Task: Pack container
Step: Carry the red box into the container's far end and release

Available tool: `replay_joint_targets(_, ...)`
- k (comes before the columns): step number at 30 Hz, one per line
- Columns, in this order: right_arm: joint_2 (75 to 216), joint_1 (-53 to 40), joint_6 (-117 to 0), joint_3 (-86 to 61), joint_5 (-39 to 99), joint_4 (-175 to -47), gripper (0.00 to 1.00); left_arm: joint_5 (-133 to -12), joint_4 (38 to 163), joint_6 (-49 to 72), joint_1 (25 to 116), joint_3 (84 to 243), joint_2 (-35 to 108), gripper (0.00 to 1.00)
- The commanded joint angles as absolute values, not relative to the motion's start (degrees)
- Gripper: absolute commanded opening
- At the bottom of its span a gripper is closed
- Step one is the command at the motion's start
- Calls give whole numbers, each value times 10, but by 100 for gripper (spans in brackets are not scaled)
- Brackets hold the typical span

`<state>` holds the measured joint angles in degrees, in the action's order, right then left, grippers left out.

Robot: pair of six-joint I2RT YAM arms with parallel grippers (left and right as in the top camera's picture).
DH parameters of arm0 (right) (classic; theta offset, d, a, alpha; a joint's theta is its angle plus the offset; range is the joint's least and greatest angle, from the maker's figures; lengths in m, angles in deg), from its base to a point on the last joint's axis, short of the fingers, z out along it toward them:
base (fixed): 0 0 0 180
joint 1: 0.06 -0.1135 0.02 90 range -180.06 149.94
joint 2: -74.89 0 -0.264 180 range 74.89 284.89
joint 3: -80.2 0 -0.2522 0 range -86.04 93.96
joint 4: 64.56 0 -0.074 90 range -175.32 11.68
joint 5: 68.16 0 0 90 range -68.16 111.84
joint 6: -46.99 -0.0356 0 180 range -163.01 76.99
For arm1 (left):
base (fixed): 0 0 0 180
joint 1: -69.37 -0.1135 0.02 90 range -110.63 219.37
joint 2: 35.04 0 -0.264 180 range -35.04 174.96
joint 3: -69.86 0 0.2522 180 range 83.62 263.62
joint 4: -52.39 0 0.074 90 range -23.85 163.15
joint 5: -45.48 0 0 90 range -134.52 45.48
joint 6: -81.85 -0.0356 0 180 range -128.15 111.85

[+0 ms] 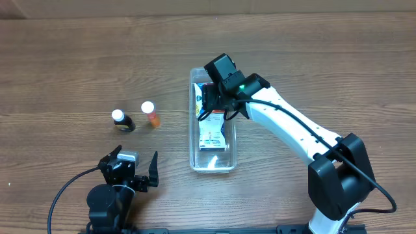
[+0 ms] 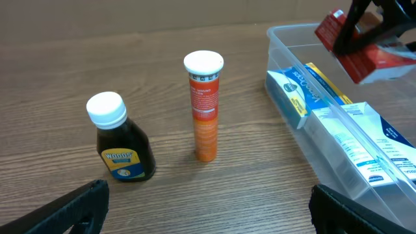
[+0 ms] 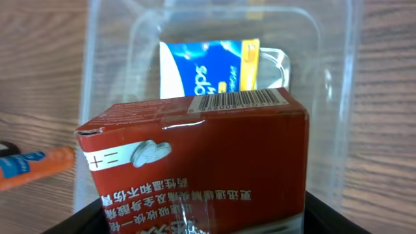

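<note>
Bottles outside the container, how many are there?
2. A dark bottle with a white cap and an orange tube beside it, both upright, left of the container. None appear hidden.

Left gripper (image 1: 134,164) sits near the base, jaws wide apart; right gripper (image 1: 211,103), arm outstretched, apparently clamps a red box (image 3: 195,162).

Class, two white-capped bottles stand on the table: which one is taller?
The slim orange tube, standing nearer the clear container; the dark bottle beside it is squat and shorter.
</note>
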<state>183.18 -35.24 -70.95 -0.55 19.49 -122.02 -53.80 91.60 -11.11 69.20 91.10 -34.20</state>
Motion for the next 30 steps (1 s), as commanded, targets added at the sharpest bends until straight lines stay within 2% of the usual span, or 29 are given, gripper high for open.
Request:
replay_joint_targets(1, 1827, -357, -720, -3, 191, -1206, 72, -545, 914, -103, 686, 909, -347, 100)
replay_joint_targets(10, 1880, -356, -719, -3, 189, -1145, 72, -545, 914, -103, 686, 909, -347, 100)
replay_joint_targets(18, 1889, -356, -666, 7, 189, -1116, 90, -545, 914, -103, 686, 909, -347, 100)
replay_joint_targets(25, 1810, -356, -655, 26, 189, -1136, 90, -545, 914, -103, 686, 909, -347, 100)
replay_joint_targets(30, 1696, -320, -658, 32, 189, -1205, 93, -545, 914, -103, 686, 909, -347, 100)
